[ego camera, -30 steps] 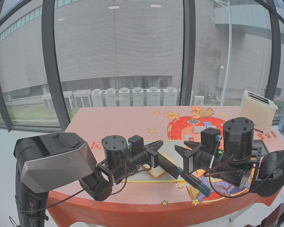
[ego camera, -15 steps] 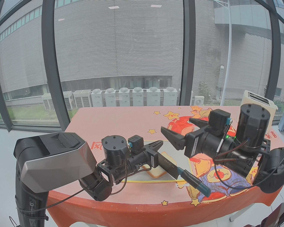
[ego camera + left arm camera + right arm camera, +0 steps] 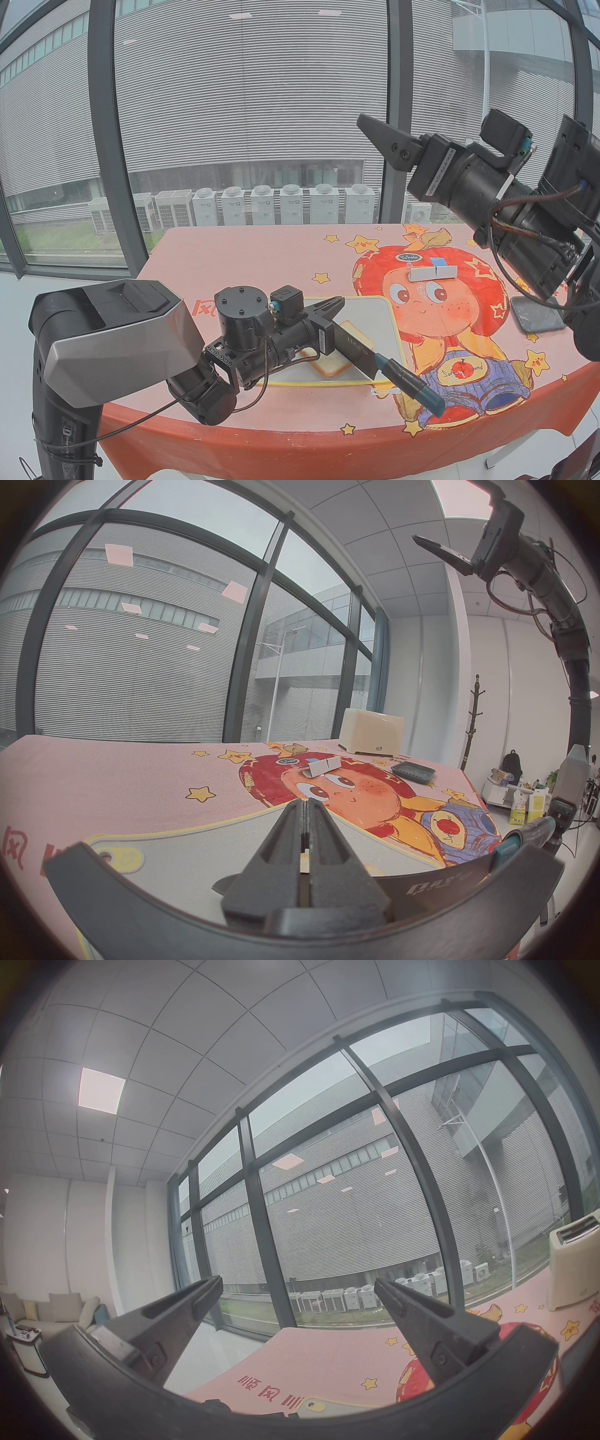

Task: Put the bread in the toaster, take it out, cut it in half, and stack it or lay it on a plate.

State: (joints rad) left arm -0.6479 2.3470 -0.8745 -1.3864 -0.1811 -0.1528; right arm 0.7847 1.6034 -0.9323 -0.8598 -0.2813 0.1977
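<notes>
A slice of bread (image 3: 332, 364) lies on the pale cutting board (image 3: 375, 315) near the table's front edge. A knife rests across the bread, its dark blade (image 3: 354, 352) beside my left gripper (image 3: 328, 307) and its teal handle (image 3: 417, 390) pointing toward the front right. My left gripper (image 3: 305, 830) is low over the board with its fingers pressed together. Whether they touch the blade I cannot tell. High above the table's right half my right gripper (image 3: 400, 147) is open with nothing in it (image 3: 300, 1300). The cream toaster (image 3: 372, 731) stands at the far right corner.
A dark flat tray (image 3: 536, 314) sits at the right on the pink cartoon tablecloth. Small white and blue blocks (image 3: 432, 270) lie mid-table behind the board. Tall windows close off the far side. The table's back left is bare cloth.
My right gripper rose from just beside the knife handle to high above the table's right side, opening wider. The knife, bread and left arm kept their places.
</notes>
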